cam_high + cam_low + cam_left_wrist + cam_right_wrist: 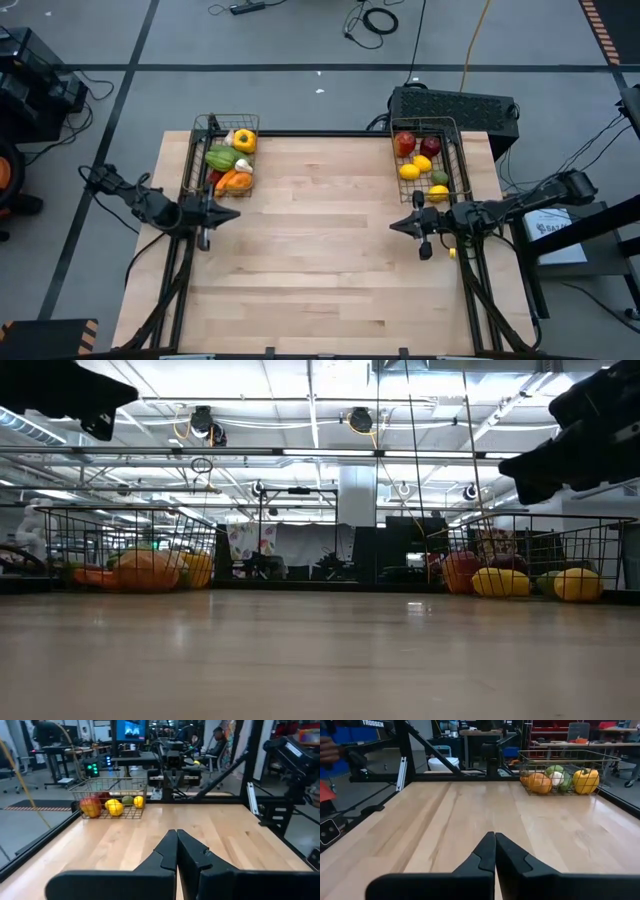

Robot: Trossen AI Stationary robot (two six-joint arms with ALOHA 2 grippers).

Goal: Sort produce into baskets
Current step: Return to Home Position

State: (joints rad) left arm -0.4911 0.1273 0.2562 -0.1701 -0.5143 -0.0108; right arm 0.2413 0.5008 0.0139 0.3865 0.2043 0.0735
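- Where the left arm reaches in from the table's left side, the left gripper (228,213) hangs over the wood. Its two fingers (167,852) are clenched tip to tip with nothing between them.
- Opposite, the right gripper (396,226) points back toward it from the right side, its fingers (486,852) likewise pressed together and empty. The two tips are well apart, with bare board between.
- Just beyond the left gripper, at the far left corner of the wooden table (320,280), stands the left basket (197,150), a dark wire-mesh box.
- Inside it lie a yellow pepper (245,141) at the far end and a green squash (220,158) beside it. White garlic (243,166) sits in the middle and an orange pepper (236,181) at the near end. A red piece under them is too hidden to name.
- Just beyond the right gripper, at the far right corner, stands the right basket (462,150), matching the first.
- It holds a red apple (404,143) and a darker red apple (430,146) at the far end, with two yellow lemons (421,163) touching each other nearer in. A dark green avocado (439,178) comes next, and a third lemon (438,193) lies at the near end.
- All the produce in view sits inside these two baskets.
- Behind the right basket, past the table's far edge, sits a black box (455,105).
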